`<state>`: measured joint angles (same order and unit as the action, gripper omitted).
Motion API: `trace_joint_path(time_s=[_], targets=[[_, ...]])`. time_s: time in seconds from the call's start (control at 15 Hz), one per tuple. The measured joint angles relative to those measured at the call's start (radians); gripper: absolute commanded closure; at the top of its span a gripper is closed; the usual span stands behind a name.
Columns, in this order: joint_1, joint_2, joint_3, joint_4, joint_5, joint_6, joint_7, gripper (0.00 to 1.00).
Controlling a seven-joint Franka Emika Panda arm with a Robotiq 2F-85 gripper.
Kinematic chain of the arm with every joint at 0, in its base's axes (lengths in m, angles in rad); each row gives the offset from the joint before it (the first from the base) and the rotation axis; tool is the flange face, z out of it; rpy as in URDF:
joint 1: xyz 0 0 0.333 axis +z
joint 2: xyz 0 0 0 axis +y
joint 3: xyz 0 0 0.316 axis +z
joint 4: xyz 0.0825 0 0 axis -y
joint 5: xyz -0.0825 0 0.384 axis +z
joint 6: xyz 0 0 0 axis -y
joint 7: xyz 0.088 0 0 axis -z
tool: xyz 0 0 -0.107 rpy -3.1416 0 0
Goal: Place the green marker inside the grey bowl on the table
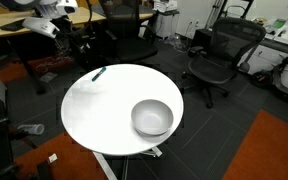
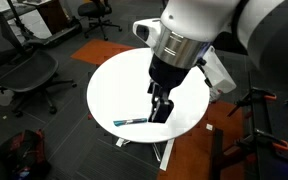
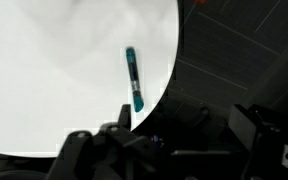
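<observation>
The green marker (image 1: 99, 73) lies flat on the round white table (image 1: 104, 110), close to its edge. It also shows in an exterior view (image 2: 131, 121) and in the wrist view (image 3: 134, 78). The grey bowl (image 1: 152, 117) stands upright and empty on the opposite side of the table; the arm hides it in the exterior view with the arm up close. My gripper (image 2: 162, 106) hangs above the table's rim next to the marker, apart from it. In the wrist view its dark fingers (image 3: 179, 150) are spread wide with nothing between them.
Black office chairs (image 1: 216, 55) stand around the table on the dark floor. A wooden desk (image 1: 24, 30) is behind the arm. An orange carpet patch (image 1: 269, 150) lies nearby. In the wrist view the table's edge (image 3: 169, 70) runs just right of the marker.
</observation>
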<state>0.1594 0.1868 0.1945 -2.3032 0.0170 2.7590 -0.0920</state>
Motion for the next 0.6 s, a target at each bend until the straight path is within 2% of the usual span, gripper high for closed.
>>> trace_joint_path(time_s=[0.27,0.6], targets=[[-0.013,0.087,-0.013,0.076,-0.007,0.0,-0.044,0.0],[-0.016,0.18,-0.044,0.155,-0.075,0.0,-0.045,0.0]])
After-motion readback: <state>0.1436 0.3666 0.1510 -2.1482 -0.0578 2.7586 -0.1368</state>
